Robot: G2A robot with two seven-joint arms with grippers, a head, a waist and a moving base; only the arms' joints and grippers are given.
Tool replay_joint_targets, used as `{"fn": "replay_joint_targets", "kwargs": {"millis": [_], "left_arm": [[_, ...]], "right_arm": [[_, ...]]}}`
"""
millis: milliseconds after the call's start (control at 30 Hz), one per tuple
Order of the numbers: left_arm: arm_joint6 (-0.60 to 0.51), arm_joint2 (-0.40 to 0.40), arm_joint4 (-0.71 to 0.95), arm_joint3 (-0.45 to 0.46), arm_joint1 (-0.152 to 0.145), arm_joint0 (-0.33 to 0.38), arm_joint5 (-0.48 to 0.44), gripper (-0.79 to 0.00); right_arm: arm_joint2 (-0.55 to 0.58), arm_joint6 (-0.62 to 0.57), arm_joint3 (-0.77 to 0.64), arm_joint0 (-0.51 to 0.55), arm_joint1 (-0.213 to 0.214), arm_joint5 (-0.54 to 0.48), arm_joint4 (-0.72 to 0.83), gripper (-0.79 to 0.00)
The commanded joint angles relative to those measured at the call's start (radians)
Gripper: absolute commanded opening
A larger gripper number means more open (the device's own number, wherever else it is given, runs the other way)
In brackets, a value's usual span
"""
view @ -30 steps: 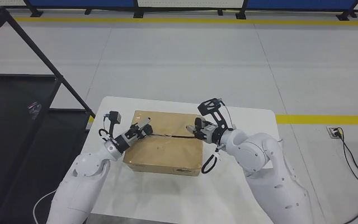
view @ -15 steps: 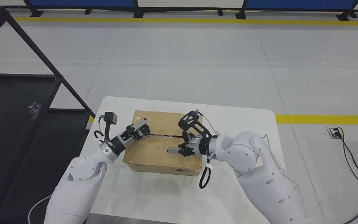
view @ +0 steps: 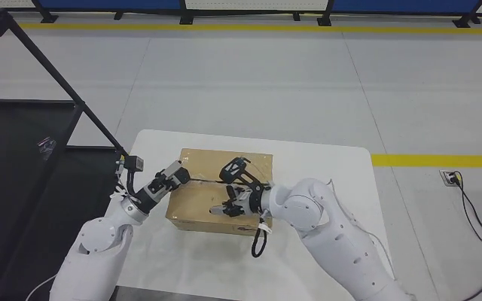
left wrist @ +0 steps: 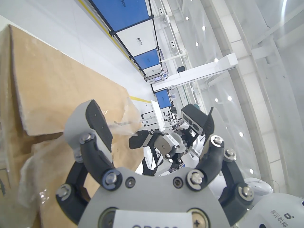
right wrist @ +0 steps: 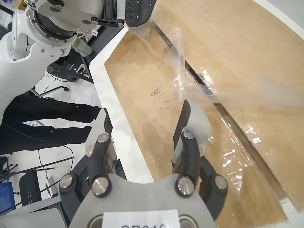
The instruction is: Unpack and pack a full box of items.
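Note:
A brown cardboard box [view: 196, 203] lies on the white table [view: 324, 173], its top flaps meeting along a dark seam. A strip of clear tape [right wrist: 180, 72] is lifted off that seam and stretches toward the box's left end. My left gripper [view: 172, 179] hangs at that end, open, with the tape [left wrist: 123, 122] clinging beside one of its pads [right wrist: 140, 3]. My right gripper [view: 228, 207] sits low over the near flap, open [right wrist: 147, 117]. One finger rests by the loose tape and the other is over the near flap too.
The table's far edge runs close along the box [right wrist: 133, 110]. A black frame and dark platform [view: 45, 188] stand to the left of the table. Bare tabletop lies to the right of the box [view: 331, 196].
My right gripper has swung from the box's right end across to the near flap, toward the left. My left gripper has drawn back to the left, pulling the tape up.

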State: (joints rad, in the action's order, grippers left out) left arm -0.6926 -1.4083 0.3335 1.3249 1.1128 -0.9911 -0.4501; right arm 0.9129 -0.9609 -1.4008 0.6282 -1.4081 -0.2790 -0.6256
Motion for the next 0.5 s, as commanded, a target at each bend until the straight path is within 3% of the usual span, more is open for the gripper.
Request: {"fn": "replay_joint_targets", "kwargs": {"millis": [0, 200, 467], "left_arm": [[-0.002, -0.005, 0.003, 0.002, -0.001, -0.004, 0.001, 0.0], [-0.001, -0.009, 0.004, 0.01, -0.002, -0.014, 0.001, 0.0], [-0.004, -0.018, 0.007, 0.013, -0.004, -0.023, 0.001, 0.0]], "right_arm": [[-0.017, 0.025, 0.023, -0.022, -0.008, 0.004, 0.007, -0.212], [-0.054, 0.135, 0.072, -0.069, -0.03, 0.048, -0.008, -0.219], [-0.053, 0.238, 0.094, -0.098, -0.045, 0.148, -0.043, -0.145]]}}
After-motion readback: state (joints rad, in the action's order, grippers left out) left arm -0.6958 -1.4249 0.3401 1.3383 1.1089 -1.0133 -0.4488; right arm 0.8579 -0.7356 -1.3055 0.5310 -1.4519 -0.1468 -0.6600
